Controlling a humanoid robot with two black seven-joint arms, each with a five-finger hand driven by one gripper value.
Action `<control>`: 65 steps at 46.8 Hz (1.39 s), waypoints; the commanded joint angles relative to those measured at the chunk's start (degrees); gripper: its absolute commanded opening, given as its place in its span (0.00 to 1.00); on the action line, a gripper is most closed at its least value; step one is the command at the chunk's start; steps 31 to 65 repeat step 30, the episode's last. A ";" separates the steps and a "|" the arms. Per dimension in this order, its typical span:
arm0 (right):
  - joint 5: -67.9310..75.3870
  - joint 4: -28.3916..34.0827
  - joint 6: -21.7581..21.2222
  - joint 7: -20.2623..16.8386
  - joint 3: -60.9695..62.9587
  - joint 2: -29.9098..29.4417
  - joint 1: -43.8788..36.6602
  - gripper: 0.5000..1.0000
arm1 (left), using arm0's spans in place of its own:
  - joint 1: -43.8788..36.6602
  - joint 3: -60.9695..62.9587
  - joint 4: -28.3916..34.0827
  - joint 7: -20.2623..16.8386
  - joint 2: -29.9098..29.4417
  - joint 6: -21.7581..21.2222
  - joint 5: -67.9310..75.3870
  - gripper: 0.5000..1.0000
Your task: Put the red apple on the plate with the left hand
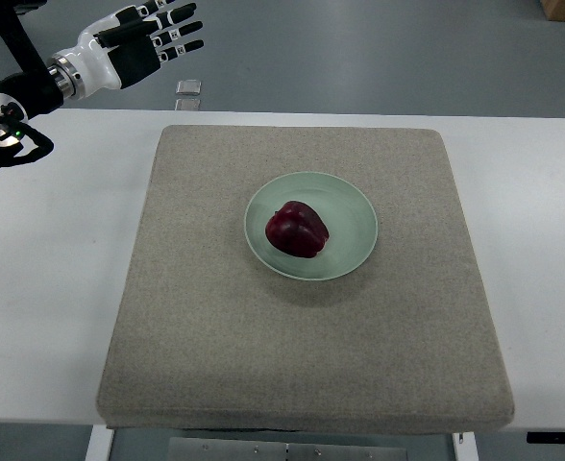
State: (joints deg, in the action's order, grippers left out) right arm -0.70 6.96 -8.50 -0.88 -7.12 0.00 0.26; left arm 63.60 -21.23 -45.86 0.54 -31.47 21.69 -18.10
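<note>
Beige mat (302, 355) on white table (52, 288)

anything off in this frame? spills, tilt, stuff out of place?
Nothing stands out. The red apple sits inside the pale green plate, slightly left of centre, on the grey mat. The left hand is open and empty, beyond the table's far left corner. No spills or damage visible.

The red apple (297, 230) is sitting on the green plate (352, 213) in the middle of the gray mat (215, 317). The left hand (150, 38) is hanging past the table's (61, 250) far left corner, fingers spread wide.
</note>
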 commanded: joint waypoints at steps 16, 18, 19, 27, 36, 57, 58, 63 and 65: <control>0.00 0.86 -0.81 0.08 -0.09 0.00 0.27 0.93 | -2.42 -3.11 -0.02 2.45 0.00 0.02 -0.35 1.00; -0.09 1.04 -0.81 0.17 -0.09 0.00 0.27 0.93 | -2.69 -3.20 -0.02 2.45 0.00 0.11 -0.44 1.00; -0.09 1.13 -0.81 0.17 -0.09 0.00 0.36 0.93 | -2.77 -3.37 -0.02 2.45 0.00 0.11 -0.44 1.00; -0.09 1.13 -0.73 0.26 -0.17 0.00 1.23 0.93 | -3.39 -4.17 -0.19 2.45 0.00 0.11 -0.53 1.00; -0.17 1.13 -0.64 0.26 -0.26 0.00 1.23 0.93 | -3.39 -4.78 -0.19 2.45 0.09 0.11 -0.53 1.00; -0.17 1.13 -0.64 0.26 -0.26 0.00 1.23 0.93 | -3.39 -4.78 -0.19 2.45 0.09 0.11 -0.53 1.00; -0.17 1.13 -0.64 0.26 -0.26 0.00 1.23 0.93 | -3.39 -4.78 -0.19 2.45 0.09 0.11 -0.53 1.00; -0.17 1.13 -0.64 0.26 -0.26 0.00 1.23 0.93 | -3.39 -4.78 -0.19 2.45 0.09 0.11 -0.53 1.00; -0.17 1.13 -0.64 0.26 -0.26 0.00 1.23 0.93 | -3.39 -4.78 -0.19 2.45 0.09 0.11 -0.53 1.00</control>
